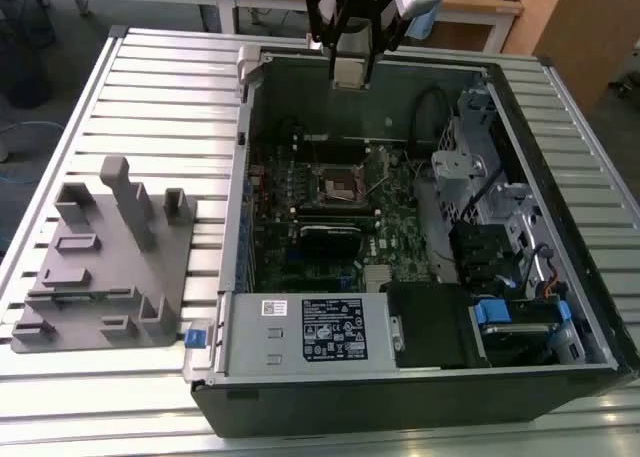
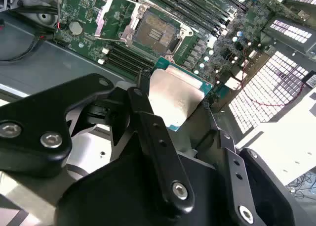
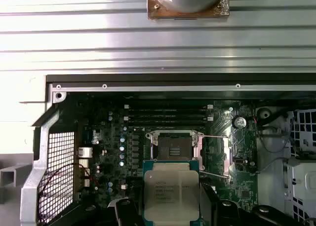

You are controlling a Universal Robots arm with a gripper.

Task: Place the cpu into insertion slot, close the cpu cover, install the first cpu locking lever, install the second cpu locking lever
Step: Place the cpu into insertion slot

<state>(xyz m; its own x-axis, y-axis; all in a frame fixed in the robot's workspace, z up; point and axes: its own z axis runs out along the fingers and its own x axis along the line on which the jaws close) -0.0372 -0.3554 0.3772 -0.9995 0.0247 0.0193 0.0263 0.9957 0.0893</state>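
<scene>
Black jaws clamp the chip (image 2: 177,100) by two opposite edges; in the exterior view it hangs at upper centre, over the far wall of the open computer case (image 1: 400,407); the socket (image 1: 340,185) lies bare mid-frame, well apart below; its cover (image 2: 102,18) is swung open beside it.

Light is bright and even, seemingly from overhead. Glare whitens the cpu (image 2: 175,100) in the second wrist view; the case (image 1: 400,402) interior lies in soft shadow.
</scene>
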